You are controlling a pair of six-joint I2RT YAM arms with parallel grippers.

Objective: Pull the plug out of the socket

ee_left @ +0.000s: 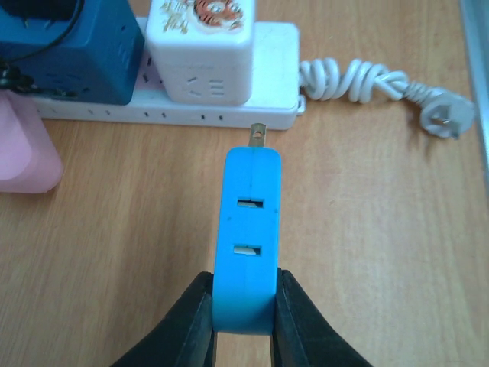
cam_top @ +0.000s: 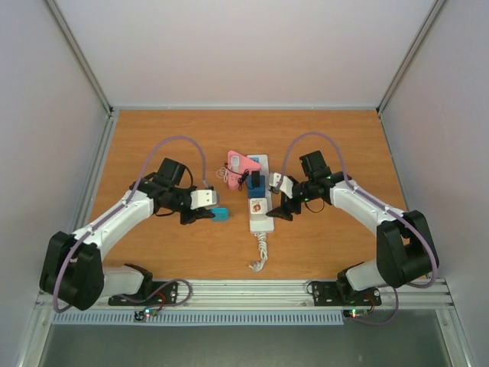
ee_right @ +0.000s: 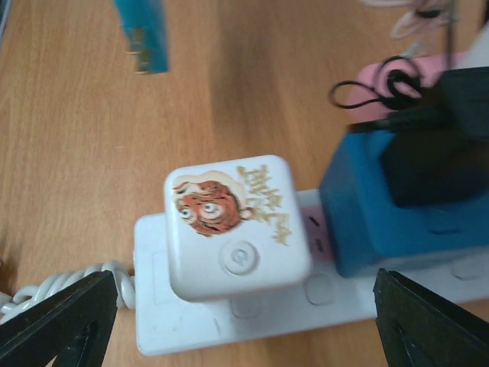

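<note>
The white power strip [cam_top: 260, 215] lies mid-table with its coiled cord [cam_top: 260, 256] toward me. A white cube adapter with a tiger sticker [ee_right: 237, 225] and a dark blue cube [ee_right: 405, 206] carrying a black plug [ee_right: 439, 157] sit plugged into it. My left gripper [ee_left: 244, 287] is shut on a light blue plug [ee_left: 248, 237], held clear of the strip [ee_left: 176, 115] to its left, its metal prong [ee_left: 257, 135] bare. This plug also shows in the top view [cam_top: 220, 214]. My right gripper [ee_right: 244, 329] is open wide, straddling the strip at the white cube, touching nothing.
A pink device [cam_top: 238, 166] with thin black cable lies at the strip's far left side. The cord ends in a white wall plug [ee_left: 443, 116] near the table's front edge. Metal rails and grey walls frame the wooden table [cam_top: 153, 145].
</note>
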